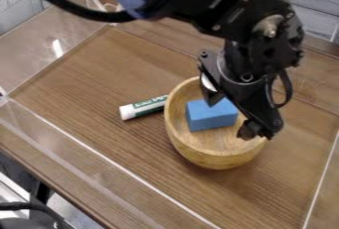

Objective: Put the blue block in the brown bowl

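The blue block [209, 115] lies flat inside the brown bowl [192, 150], toward its back left. My gripper [235, 112] hangs just over the bowl, pointing steeply down. Its black fingers [256, 127] are spread apart and the block sits loose below them, so the gripper is open and holds nothing. The dark arm covers the bowl's far rim.
A white-and-green tube [143, 106] lies on the wooden tabletop [93, 79] just left of the bowl. Clear plastic walls [54, 139] run along the table's front and left edges. Black cables hang at the upper left.
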### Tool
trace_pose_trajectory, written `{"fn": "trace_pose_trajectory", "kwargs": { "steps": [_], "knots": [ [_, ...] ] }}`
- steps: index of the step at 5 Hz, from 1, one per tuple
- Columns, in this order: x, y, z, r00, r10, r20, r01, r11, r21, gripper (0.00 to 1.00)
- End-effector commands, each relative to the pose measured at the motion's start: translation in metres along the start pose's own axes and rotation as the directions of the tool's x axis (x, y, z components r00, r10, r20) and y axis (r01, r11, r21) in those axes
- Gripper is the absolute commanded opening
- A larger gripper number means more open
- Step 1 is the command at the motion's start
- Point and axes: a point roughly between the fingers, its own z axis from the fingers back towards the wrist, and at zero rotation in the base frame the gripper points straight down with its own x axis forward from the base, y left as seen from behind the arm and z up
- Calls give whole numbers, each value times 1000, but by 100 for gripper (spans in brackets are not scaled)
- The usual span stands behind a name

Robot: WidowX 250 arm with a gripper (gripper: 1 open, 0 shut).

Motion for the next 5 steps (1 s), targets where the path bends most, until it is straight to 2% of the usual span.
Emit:
{"fn": "trace_pose_trajectory", "kwargs": {
  "steps": [1,5],
  "knots": [
    [10,3,4,999,15,31,-15,1000,-5,100],
    [12,4,-3,999,45,10,-44,998,-37,100]
  ]
}}
